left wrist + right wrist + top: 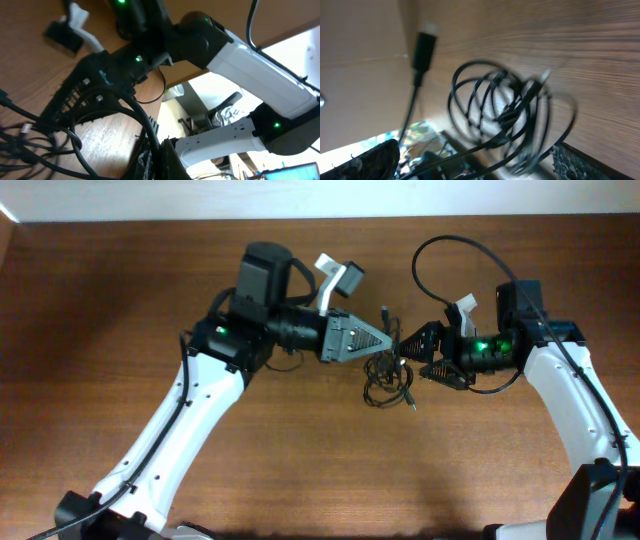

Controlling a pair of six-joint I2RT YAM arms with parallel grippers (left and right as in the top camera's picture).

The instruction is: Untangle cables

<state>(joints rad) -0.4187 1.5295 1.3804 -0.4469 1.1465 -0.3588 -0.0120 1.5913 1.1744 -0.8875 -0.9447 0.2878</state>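
The cables hang in the air as a small dark knot of thin black loops above the table's middle, one plug end sticking out toward the back. My left gripper comes in from the left and is shut on a strand of the knot. In the left wrist view that black cord runs up from between the closed jaws. My right gripper faces it from the right, open, with its fingers on either side of the knot's right edge. In the right wrist view the blurred loops hang between the spread fingertips.
The wooden table stretches out on all sides of the knot. Both arms meet at the middle, their tips almost touching. A thicker black arm cable arcs behind the right arm. The right gripper's body fills the left wrist view.
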